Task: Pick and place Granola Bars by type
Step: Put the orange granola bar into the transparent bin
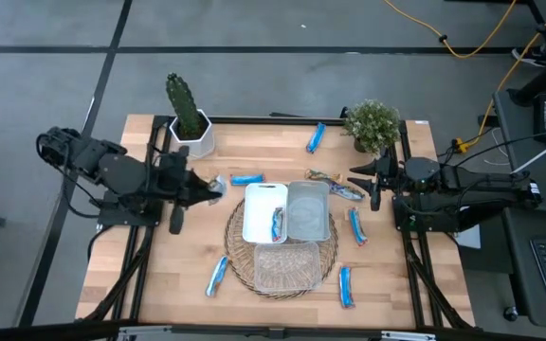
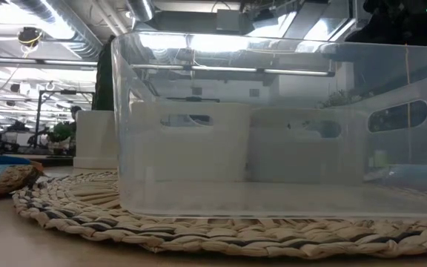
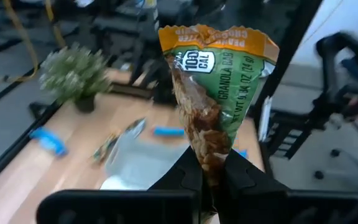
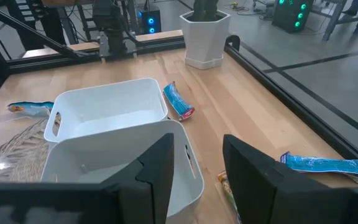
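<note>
My left gripper [image 1: 214, 189] [image 3: 211, 179] hovers left of the white tray [image 1: 263, 213], shut on a green-and-orange granola bar [image 3: 219, 93]. My right gripper [image 1: 366, 180] [image 4: 197, 158] is open, right of the grey tray [image 1: 308, 210], above two brownish bars [image 1: 335, 185] lying flat on the table. One blue bar [image 1: 278, 224] lies in the white tray. Other blue bars lie flat on the wood: [image 1: 246, 178], [image 1: 316, 137], [image 1: 356, 225], [image 1: 216, 275], [image 1: 346, 286]. A clear tray [image 1: 287, 267] [image 2: 273, 126] sits on a woven mat [image 2: 87, 215]. My left gripper pinches the green-and-orange bar by one narrow end [image 3: 211, 163] between its two fingers [image 3: 185, 174]. The bar is lifted clear of the table, and its other end, a crimped orange seal [image 3: 219, 37], points away from the fingers.
A cactus in a white pot [image 1: 188, 118] stands at the far left corner of the table and a small leafy plant [image 1: 373, 123] at the far right. The three trays and the mat fill the middle. Black frame rails [image 4: 278, 93] run along the table's sides.
</note>
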Tool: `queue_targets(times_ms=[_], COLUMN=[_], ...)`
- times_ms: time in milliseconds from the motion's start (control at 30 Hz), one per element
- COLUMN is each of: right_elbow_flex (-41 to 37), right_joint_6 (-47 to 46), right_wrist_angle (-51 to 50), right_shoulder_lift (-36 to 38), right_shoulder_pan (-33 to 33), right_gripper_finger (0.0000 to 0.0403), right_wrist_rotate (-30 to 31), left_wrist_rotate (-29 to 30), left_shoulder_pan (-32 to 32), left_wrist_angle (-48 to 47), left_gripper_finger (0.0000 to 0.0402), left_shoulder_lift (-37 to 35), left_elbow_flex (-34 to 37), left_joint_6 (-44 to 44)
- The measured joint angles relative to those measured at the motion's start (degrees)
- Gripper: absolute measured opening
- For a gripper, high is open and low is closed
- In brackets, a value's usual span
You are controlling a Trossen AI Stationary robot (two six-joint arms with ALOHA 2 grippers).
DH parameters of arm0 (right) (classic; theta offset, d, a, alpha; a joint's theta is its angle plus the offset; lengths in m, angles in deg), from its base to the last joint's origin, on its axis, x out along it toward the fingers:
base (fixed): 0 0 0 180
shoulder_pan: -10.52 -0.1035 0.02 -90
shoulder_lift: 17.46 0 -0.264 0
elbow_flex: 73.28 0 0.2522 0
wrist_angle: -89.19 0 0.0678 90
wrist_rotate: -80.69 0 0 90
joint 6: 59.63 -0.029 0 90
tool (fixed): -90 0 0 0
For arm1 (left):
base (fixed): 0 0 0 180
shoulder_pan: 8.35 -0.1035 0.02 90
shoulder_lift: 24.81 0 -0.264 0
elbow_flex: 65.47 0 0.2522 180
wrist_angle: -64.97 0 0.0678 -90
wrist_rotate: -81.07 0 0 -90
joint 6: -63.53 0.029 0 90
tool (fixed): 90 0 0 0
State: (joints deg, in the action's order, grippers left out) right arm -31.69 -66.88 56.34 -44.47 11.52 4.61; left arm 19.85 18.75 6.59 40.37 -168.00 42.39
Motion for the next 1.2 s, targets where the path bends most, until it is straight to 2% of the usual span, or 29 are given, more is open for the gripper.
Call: queue_targets(times_ms=[133, 233, 433, 567, 633, 800, 967, 1067, 1200], right_elbow_flex=[0.0, 0.0, 0.0, 0.0, 0.0, 0.0, 0.0, 0.0, 0.0], right_joint_6=[0.0, 0.02, 0.2, 0.22, 0.23, 0.24, 0.24, 0.45, 2.42], right_wrist_angle=[-0.01, -0.02, -0.04, -0.13, -0.13, -0.13, -0.13, -0.15, -0.15], right_shoulder_lift=[0.0, 0.0, 0.01, 0.02, 0.0, 0.0, 0.01, 0.01, 0.02], right_shoulder_pan=[0.0, 0.0, 0.0, 0.0, 0.0, 0.0, 0.0, 0.0, 0.0], right_gripper_finger=[0.0141, 0.0141, 0.0141, 0.0141, 0.0141, 0.0141, 0.0141, 0.0141, 0.0141], right_wrist_rotate=[0.0, 0.0, -0.04, -0.46, -0.46, -0.46, -0.48, -0.46, -0.48], left_wrist_rotate=[-8.89, -15.56, -22.29, -23.2, -23.2, -23.37, -23.33, -23.07, -26.32], left_shoulder_pan=[-5.15, -9.31, -13.01, -13.51, -13.53, -12.98, -10.18, -7.83, -6.56], left_wrist_angle=[12.92, 16.36, 9.91, 4.51, 3.34, 0.09, -10.48, -17.31, -15.97], left_gripper_finger=[0.0007, 0.0007, 0.0007, 0.0008, 0.0008, 0.0007, 0.0009, 0.0008, 0.0009], left_shoulder_lift=[4.62, 10.63, 24.48, 31.05, 32.98, 35.44, 39.93, 43.04, 45.71], left_elbow_flex=[-0.39, -5.6, -24.09, -34.74, -37.6, -38.62, -37.96, -34.15, -26.01], left_joint_6=[5.15, 7.46, 12.49, 13.89, 13.92, 11.42, 9.39, 9.62, 8.44])
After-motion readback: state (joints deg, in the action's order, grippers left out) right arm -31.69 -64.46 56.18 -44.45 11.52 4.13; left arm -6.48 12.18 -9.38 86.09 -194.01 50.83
